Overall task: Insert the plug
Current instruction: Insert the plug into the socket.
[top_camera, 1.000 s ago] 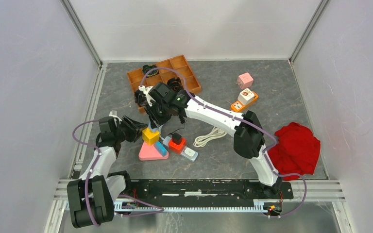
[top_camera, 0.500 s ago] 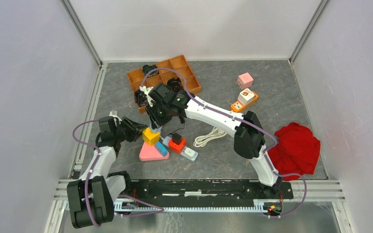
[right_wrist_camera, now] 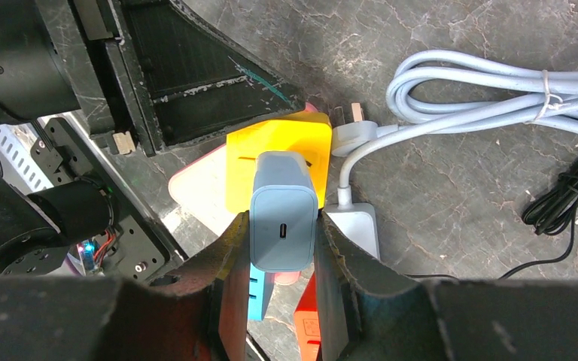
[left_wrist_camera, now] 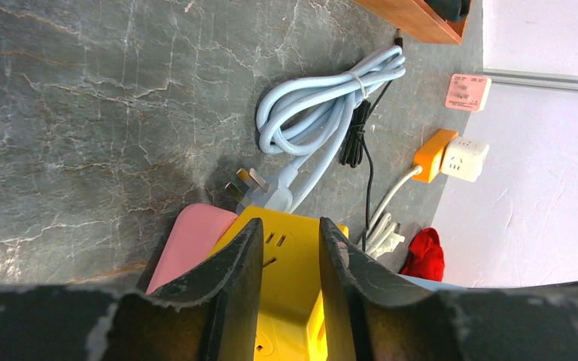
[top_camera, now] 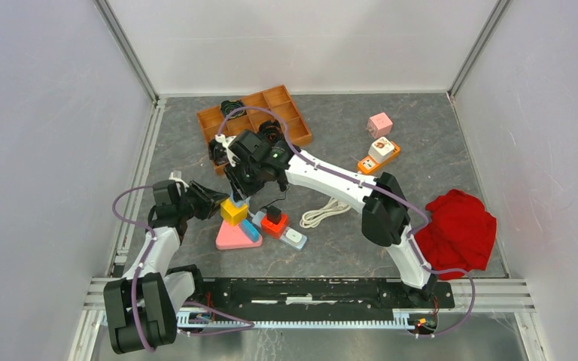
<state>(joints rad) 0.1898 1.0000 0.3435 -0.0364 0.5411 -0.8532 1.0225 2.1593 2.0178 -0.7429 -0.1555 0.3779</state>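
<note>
The plug [right_wrist_camera: 284, 226] is a pale blue-grey adapter with a small port on its back face. My right gripper [right_wrist_camera: 282, 226] is shut on its sides and holds it just over a yellow socket cube [right_wrist_camera: 271, 158]. In the top view the right gripper [top_camera: 239, 188] hangs over that yellow cube [top_camera: 233, 211], and a bit of the plug shows between its fingers. My left gripper [top_camera: 212, 203] reaches in from the left. In the left wrist view the left gripper [left_wrist_camera: 290, 226] is closing in front of the yellow cube [left_wrist_camera: 290, 263], whose slotted face shows between the fingers.
The yellow cube stands on a pink triangular socket block [top_camera: 233, 237]. Next to it lie a blue block [top_camera: 250, 230], a red socket [top_camera: 274, 224] with a black plug, and a white strip [top_camera: 295, 239]. A coiled pale cable [left_wrist_camera: 316, 113], brown tray [top_camera: 286, 105] and red cloth [top_camera: 459, 229] lie around.
The left jaws have partly closed in front of the yellow cube. The right gripper with the plug has hardly shifted above it.
</note>
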